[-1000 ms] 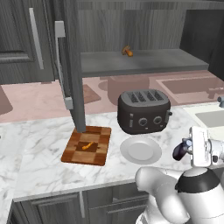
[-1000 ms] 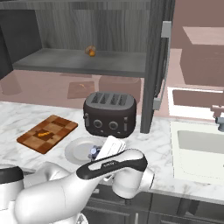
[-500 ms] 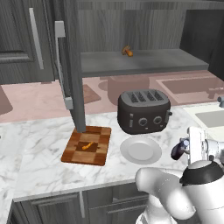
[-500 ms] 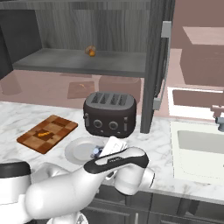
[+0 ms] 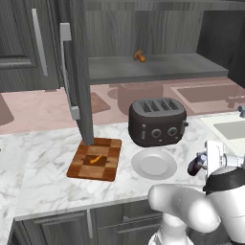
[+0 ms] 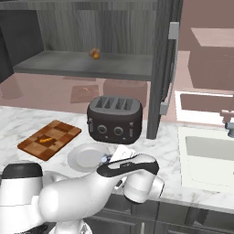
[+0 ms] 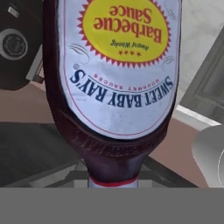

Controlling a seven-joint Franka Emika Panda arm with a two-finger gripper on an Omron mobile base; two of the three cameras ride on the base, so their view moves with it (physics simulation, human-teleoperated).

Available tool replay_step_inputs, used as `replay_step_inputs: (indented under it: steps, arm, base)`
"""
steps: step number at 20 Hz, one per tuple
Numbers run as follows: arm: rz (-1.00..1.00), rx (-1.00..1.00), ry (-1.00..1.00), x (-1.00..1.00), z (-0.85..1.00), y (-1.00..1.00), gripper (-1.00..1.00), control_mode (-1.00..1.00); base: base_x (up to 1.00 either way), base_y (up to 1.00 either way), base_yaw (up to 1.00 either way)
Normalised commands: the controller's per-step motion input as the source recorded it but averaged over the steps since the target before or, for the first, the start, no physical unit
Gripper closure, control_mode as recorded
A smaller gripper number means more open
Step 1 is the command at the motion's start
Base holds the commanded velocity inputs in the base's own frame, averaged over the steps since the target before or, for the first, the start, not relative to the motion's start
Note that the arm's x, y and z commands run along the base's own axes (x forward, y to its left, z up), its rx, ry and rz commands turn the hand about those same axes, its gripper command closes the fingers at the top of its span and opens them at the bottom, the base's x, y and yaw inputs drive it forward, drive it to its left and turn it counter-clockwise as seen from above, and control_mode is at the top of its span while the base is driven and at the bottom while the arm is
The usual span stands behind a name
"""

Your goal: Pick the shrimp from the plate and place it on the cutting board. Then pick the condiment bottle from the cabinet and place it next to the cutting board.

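My gripper [image 5: 202, 161] is shut on the condiment bottle [image 5: 194, 165], which hangs just above the counter right of the plate [image 5: 154, 164]. In the hand view the bottle [image 7: 113, 65] looms close, its dark reddish body and barbecue sauce label upside down. From the right base view the gripper [image 6: 112, 157] and the bottle's pale cap [image 6: 105, 159] sit at the plate's [image 6: 84, 156] near right edge. The shrimp [image 5: 95, 159] lies on the checkered cutting board [image 5: 79, 168], left of the plate. The cabinet [image 5: 158, 67] stands open above, its door [image 5: 79, 72] swung out.
A dark toaster [image 5: 157, 120] stands behind the plate. A small orange-brown mushroom-like object [image 5: 139, 55] rests on the cabinet shelf. The open door's lower end hangs just behind the cutting board. A sink [image 6: 210, 153] lies to the right.
The arm has shifted only slightly, keeping the bottle near the plate's right side. Shrimp, board and plate have not moved.
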Motion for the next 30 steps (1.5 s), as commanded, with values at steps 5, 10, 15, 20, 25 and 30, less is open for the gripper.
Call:
replay_step_inputs:
  steps: [5,10,15,20,25,30]
  arm:
    - [0.0,0.0,0.0,0.14,-0.19,-0.11,1.0,-1.0]
    - [0.0,0.0,0.0,0.21,-0.23,-0.09,1.0,-1.0]
    - [0.0,0.0,-0.01,0.27,-0.26,-0.08,1.0,-1.0]
    - [0.0,0.0,0.0,0.27,-0.24,-0.08,1.0,-1.0]
    - [0.0,0.0,0.0,0.26,-0.23,-0.09,1.0,-1.0]
    - [0.0,0.0,0.0,0.23,-0.23,-0.12,1.0,-1.0]
  base:
    - [0.0,0.0,0.0]
    - [0.0,0.0,0.0]
    - [0.0,0.0,0.0]
    - [0.0,0.0,0.0]
    - [0.0,0.0,0.0]
    - [0.0,0.0,0.0]
